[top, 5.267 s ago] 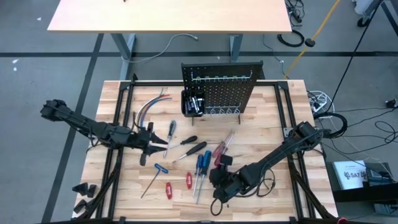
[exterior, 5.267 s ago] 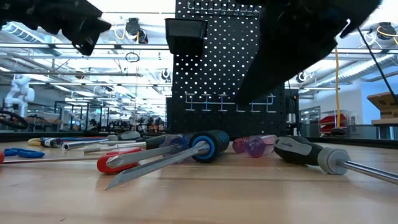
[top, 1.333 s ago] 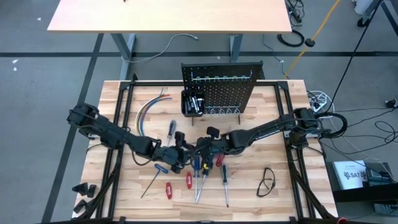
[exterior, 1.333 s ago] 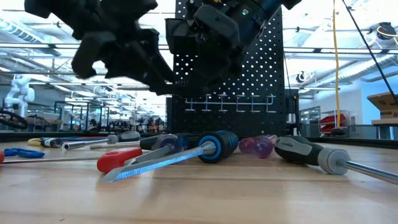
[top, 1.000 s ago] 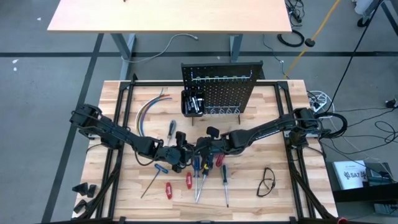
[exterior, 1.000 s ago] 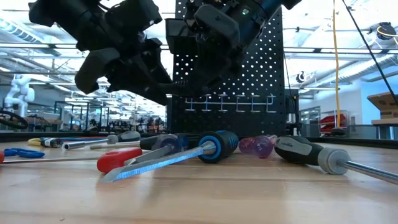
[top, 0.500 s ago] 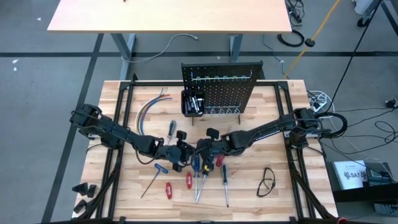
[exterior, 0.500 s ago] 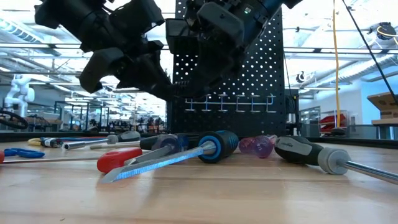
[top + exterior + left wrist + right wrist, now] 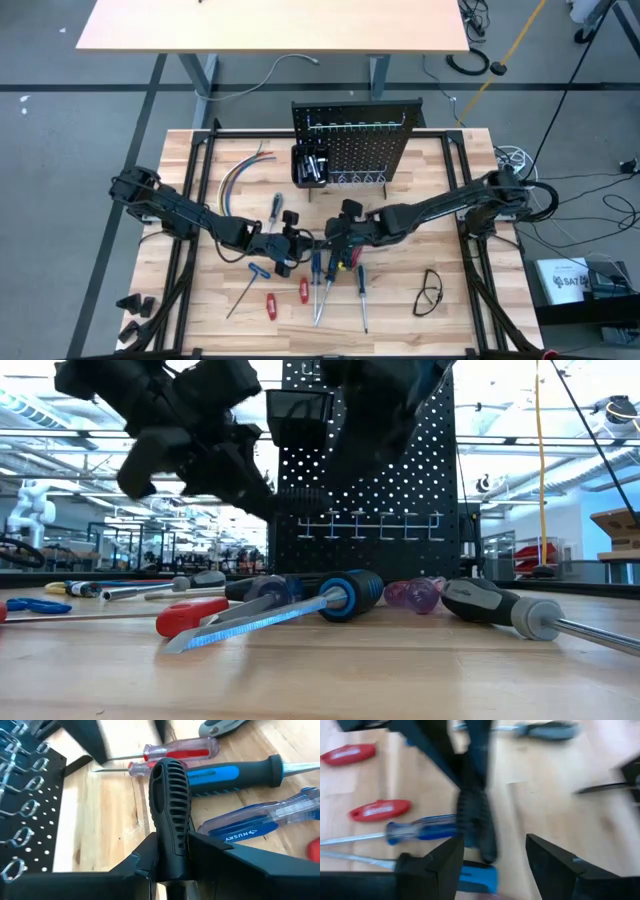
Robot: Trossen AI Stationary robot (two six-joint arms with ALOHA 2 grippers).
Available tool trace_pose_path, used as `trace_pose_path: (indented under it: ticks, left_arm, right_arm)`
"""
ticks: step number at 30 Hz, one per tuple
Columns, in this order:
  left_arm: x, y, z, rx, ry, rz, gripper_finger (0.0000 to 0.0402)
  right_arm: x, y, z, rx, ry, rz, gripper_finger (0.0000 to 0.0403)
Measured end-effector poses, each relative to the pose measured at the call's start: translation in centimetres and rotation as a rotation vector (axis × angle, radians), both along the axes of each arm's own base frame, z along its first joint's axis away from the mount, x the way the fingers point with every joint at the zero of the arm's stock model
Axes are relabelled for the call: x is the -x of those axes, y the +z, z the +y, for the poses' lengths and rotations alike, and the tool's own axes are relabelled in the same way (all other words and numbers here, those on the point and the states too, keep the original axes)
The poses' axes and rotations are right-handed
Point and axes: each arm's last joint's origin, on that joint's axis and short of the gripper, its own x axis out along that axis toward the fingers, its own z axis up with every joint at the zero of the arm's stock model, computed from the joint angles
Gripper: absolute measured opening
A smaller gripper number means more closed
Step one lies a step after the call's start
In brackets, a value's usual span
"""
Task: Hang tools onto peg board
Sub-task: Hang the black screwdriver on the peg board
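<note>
Since half a sec ago the right claw (image 9: 333, 243) has pulled back a bit toward the peg board (image 9: 357, 140) and spread its fingers; left claw (image 9: 296, 243) hasn't shifted and stays clenched on the black-handled screwdriver (image 9: 306, 243).

High view: both arms meet mid-surface (image 9: 420, 210), claws near each other just in front of the board. Board stands upright at the far edge w/ 1 small black bin (image 9: 308, 166) on its front, holding a few tools. Loose tools lie in a cluster under and in front of the claws; 2 red handles (image 9: 271, 303) side by side near the front, 1 T-handle key (image 9: 252, 278) left of them, 1 dark-handled screwdriver (image 9: 361, 285) to the right. 1 bundle of coloured wires (image 9: 238, 172) far left, 1 pair of safety glasses (image 9: 430, 290) front right.

Low view: 2 dark arm bulks hang above the surface; board behind shows 1 row of metal hooks (image 9: 368, 525). Up front: 1 blue-and-black screwdriver (image 9: 335, 595), 1 red handle (image 9: 192, 615), 1 grey-black one (image 9: 495, 605).

Left wrist: black ribbed handle (image 9: 171, 817) gripped between the fingers (image 9: 210, 847); beyond it 2 clear red, 1 blue-black, 1 clear blue screwdriver.

Right wrist: blurred; fingers (image 9: 555, 862) apart, released, nothing between them; the black handle (image 9: 475, 820) is just ahead.
</note>
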Motion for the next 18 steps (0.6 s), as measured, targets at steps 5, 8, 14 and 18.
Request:
trace_pose_path:
  ticks: [5,8,14,18]
  left_arm:
    - [1.6,1.4,0.5,0.03,0.004,-0.061,0.0081]
    - [3.1,2.5,1.0,0.111,-0.034,-0.212,0.0081]
    - [7.2,4.3,2.7,0.385,-0.194,-0.706,0.0081]
    - [9.6,4.5,3.6,0.566,-0.256,-0.989,0.0081]
  right_arm:
    - [2.2,2.0,2.6,0.204,-0.06,-0.063,0.0205]
    - [2.9,2.3,4.1,0.309,-0.08,-0.103,0.0201]
    - [3.1,2.6,5.4,0.359,-0.068,-0.157,0.0201]
    - [1.6,2.2,6.2,0.325,0.054,-0.428,0.0195]
